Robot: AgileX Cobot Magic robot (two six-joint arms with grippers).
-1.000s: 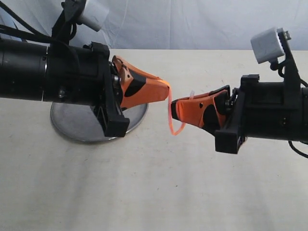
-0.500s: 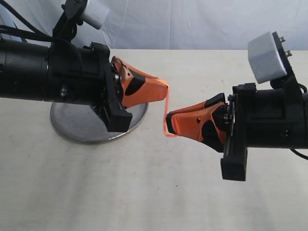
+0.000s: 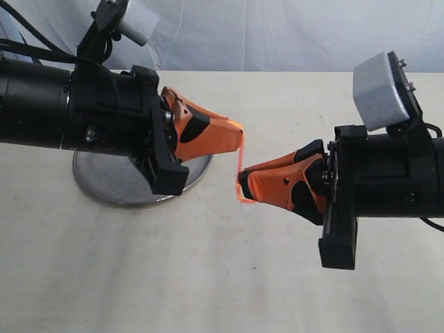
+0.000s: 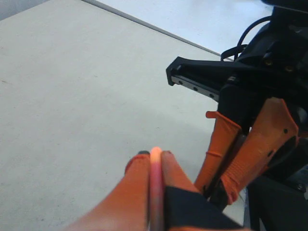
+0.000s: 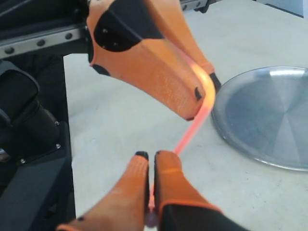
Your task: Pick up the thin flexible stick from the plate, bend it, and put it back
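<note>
The thin flexible stick spans the gap between my two grippers above the table, pinkish-orange and curved, with a kink near its lower end. My left gripper is shut on its upper end; in the left wrist view the stick lies pinched between the orange fingers. My right gripper is shut on the lower end; the stick runs from the right gripper up to the left gripper's fingers. The silver plate lies on the table behind the left arm, partly hidden.
The plate holds nothing visible in the right wrist view. The pale table spreads wide in front of both arms. A white backdrop rises behind the table. The right arm's black body fills one side of the left wrist view.
The right gripper has dropped lower. The stick's hanging loop has shortened into a tighter curve with a kink. The left gripper has barely moved.
</note>
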